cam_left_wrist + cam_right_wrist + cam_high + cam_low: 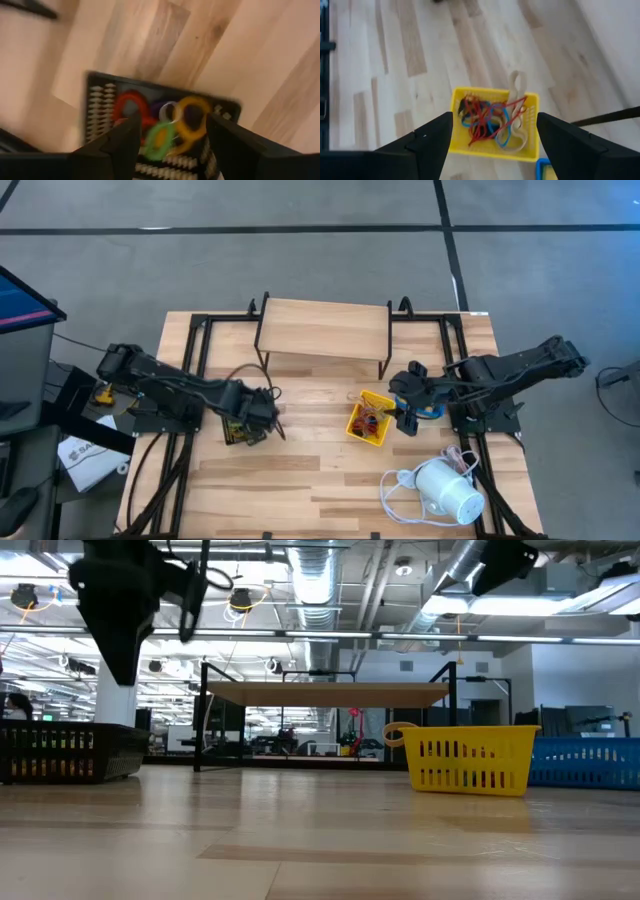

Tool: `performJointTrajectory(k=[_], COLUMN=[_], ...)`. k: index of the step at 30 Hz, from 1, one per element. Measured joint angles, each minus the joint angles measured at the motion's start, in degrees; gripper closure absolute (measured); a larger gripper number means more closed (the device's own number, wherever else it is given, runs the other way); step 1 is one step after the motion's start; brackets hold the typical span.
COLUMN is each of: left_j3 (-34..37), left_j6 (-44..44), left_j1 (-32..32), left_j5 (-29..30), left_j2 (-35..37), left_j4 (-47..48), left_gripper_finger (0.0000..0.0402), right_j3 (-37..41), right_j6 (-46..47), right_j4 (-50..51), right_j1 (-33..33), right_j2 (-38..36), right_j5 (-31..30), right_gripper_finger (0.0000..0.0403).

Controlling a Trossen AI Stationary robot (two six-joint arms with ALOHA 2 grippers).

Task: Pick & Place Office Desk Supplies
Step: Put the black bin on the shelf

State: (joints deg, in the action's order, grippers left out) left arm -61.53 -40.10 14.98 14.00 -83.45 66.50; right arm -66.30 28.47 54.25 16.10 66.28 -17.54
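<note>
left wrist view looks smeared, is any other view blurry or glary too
Left wrist view: motion-blurred, the rings in the black tray are soft-edged. Right wrist view: sharper, the bands in the yellow tray read clearly. Low view: bright ceiling lights leave the arms as silhouettes. High view: evenly lit.

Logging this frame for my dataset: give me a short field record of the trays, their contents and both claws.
black tray: holds coloured rings
yellow tray: holds rubber bands
blue tray: beside yellow tray, contents unseen
left claw: open, above black tray
right claw: open, above yellow tray
white device: near table's front right
</note>
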Motion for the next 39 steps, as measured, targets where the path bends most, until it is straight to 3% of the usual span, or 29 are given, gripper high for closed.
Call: performJointTrajectory(k=[5, 11, 16, 22, 27, 39], left_j3=[2.92, 5.50, 10.05, 14.48, 14.50, 14.52], left_j6=[-15.72, -26.65, -36.33, -47.70, -50.18, -46.82], left_j1=[-1.01, -6.97, -9.18, -6.08, -6.06, -6.81], left_j5=[3.04, -3.43, -3.56, -5.15, -2.37, -2.53], left_j2=[0.46, 5.62, 8.64, 10.37, 8.60, -2.50], left_j4=[-5.21, -17.75, -17.35, -17.65, -18.89, -21.36], left_gripper_finger=[0.0186, 0.0181, 0.0175, 0.0174, 0.0174, 0.0184], right_j3=[0.02, 0.02, 0.07, 0.02, 0.02, 0.02], right_j6=[0.02, -0.42, -0.44, -0.83, -2.03, -0.95], right_j4=[-0.95, 0.34, 5.10, 7.49, 7.95, 9.43], right_j1=[-0.36, -0.87, 1.72, 5.91, 8.51, 13.48], right_j2=[0.09, 2.40, 3.50, 3.35, 3.35, 3.35], right_j5=[-0.72, -0.71, -1.55, -5.70, -8.20, -12.64], right_gripper_finger=[0.0117, 0.0117, 0.0117, 0.0117, 0.0117, 0.0117])
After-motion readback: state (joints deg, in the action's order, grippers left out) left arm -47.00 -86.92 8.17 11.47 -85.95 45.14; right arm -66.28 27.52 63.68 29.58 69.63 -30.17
